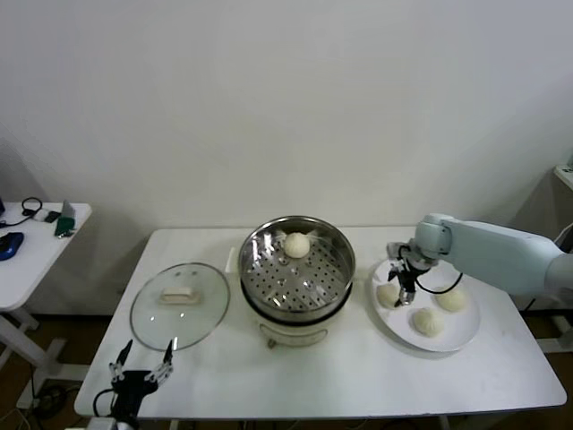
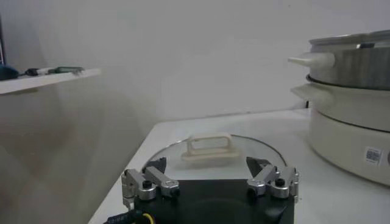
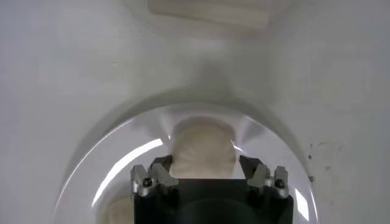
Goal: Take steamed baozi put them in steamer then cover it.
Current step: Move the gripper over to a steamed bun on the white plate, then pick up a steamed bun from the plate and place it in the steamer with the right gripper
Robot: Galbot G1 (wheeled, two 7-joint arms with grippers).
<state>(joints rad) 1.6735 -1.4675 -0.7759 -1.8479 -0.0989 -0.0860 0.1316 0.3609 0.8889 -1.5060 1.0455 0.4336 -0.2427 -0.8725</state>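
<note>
The steamer stands mid-table, uncovered, with one steamed baozi at the back of its tray. Three more baozi lie on a white plate to its right: one nearest the steamer, one at the far side and one at the front. My right gripper is low over the nearest one. In the right wrist view that baozi sits between the open fingers of my right gripper. The cover lies flat on the table left of the steamer. My left gripper is open and empty in front of it.
The left wrist view shows the cover's handle just beyond my left gripper, with the steamer's base beside it. A small side table with small items stands off to the far left. The white table's front edge is close.
</note>
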